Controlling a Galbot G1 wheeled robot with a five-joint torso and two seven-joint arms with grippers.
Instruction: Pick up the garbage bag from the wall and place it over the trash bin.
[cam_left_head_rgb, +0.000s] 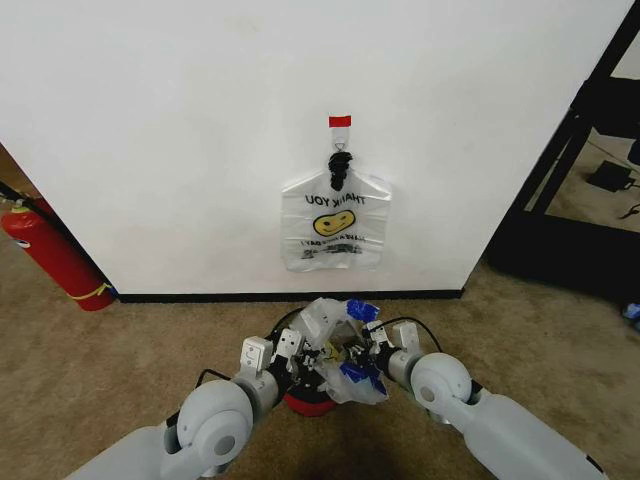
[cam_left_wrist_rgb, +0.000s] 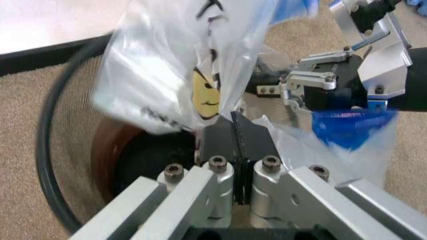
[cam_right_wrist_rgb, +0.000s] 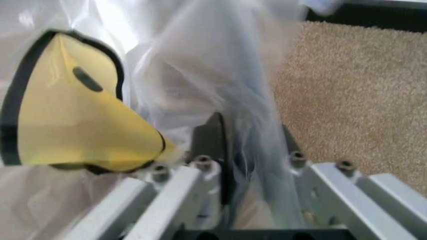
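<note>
The garbage bag (cam_left_head_rgb: 335, 325), crumpled clear plastic with blue patches, hangs between my two grippers just over the trash bin (cam_left_head_rgb: 310, 403), whose black mesh rim and red base show below it. My left gripper (cam_left_head_rgb: 300, 360) is shut, pads pressed together (cam_left_wrist_rgb: 239, 142) on the bag's edge (cam_left_wrist_rgb: 167, 75). The bin's round rim (cam_left_wrist_rgb: 47, 150) lies under it. My right gripper (cam_left_head_rgb: 372, 345) is nearly shut and still closing, with bag film (cam_right_wrist_rgb: 220, 90) draped between its fingers (cam_right_wrist_rgb: 213, 142). The yellow smiley print (cam_right_wrist_rgb: 67, 115) folds beside them. The wall (cam_left_head_rgb: 180, 130) rises behind.
A like smiley bag (cam_left_head_rgb: 335, 225) hangs from a black hook (cam_left_head_rgb: 340, 160) under a red tape strip (cam_left_head_rgb: 340, 121). A red fire extinguisher (cam_left_head_rgb: 50, 255) leans at the left. A black frame (cam_left_head_rgb: 570, 200) stands at the right. Brown carpet (cam_left_head_rgb: 150, 340) surrounds the bin.
</note>
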